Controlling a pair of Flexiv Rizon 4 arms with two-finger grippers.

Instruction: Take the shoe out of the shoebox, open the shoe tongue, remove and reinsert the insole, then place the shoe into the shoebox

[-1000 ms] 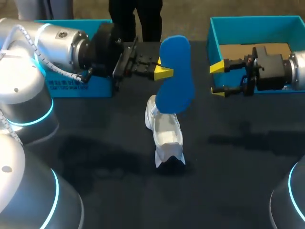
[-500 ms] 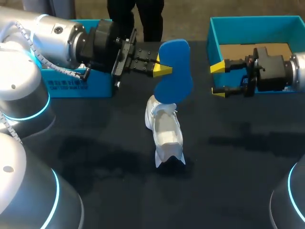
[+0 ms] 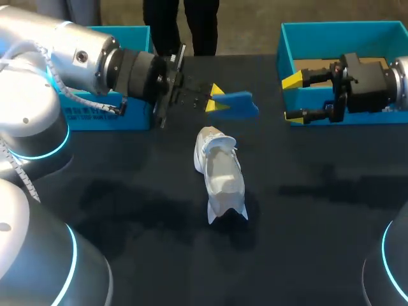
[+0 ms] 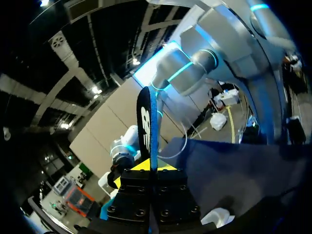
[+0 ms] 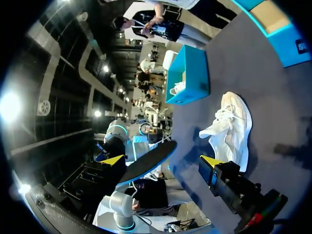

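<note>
Pinch describes the left gripper (image 3: 215, 102) well: its two yellow tips are closed on one long edge of the blue insole (image 3: 239, 104), which sticks straight out ahead of them, standing upright and clear of the table (image 3: 127, 210). From the left wrist the insole (image 4: 146, 124) shows edge-on, a thin dark blade rising from between the tips of that gripper (image 4: 148, 168). The white shoe (image 3: 220, 172) rests on the table below the held insole, not touching it and free of both grippers; its toe lies closest under the left gripper's tips, and its other end points away from them. The right gripper (image 3: 291, 97) holds nothing. Its fingers stand wide apart, tips turned toward the insole's free edge with a clear gap between. Just behind this gripper sits the open teal shoebox (image 3: 344, 29), with a brown cardboard sheet (image 3: 319, 65) on its floor. The right wrist camera sees the shoe (image 5: 229, 129) ahead of its gripper on the table and the insole (image 5: 146, 163) in the air beside it. A second teal box (image 3: 108, 118) stands beside the left arm, behind its gripper.
</note>
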